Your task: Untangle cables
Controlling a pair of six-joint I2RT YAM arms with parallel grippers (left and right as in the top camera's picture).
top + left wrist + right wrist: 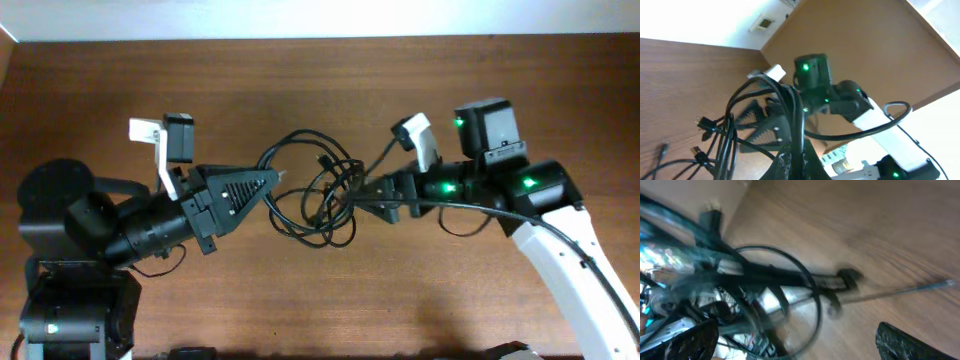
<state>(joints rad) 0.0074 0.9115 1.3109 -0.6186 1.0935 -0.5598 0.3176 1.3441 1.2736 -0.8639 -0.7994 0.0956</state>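
Cables (330,197): one tangle of thin black cords near the middle of the wooden tabletop (300,80), stretched between the two arms. In the overhead view its loops overlap too closely for the cords to be counted. One loop arches toward the far edge, and the others lie crossed beneath it.

Left gripper (272,180): its jaws taper to a closed point at the left edge of the tangle and are clenched on the cables. In the left wrist view a bundle of strands (790,115) rises out of the jaws at the bottom of the frame and is held off the tabletop. Three small plug ends (705,123) can be counted to the left, hanging low or lying on the wood.

Right gripper (362,200): it meets the right edge of the tangle. In the blurred right wrist view its two fingers (690,342) stand well apart at the lower corners, so the jaws are released. A bundle of cords and more than one plug (847,275) lie ahead of them.
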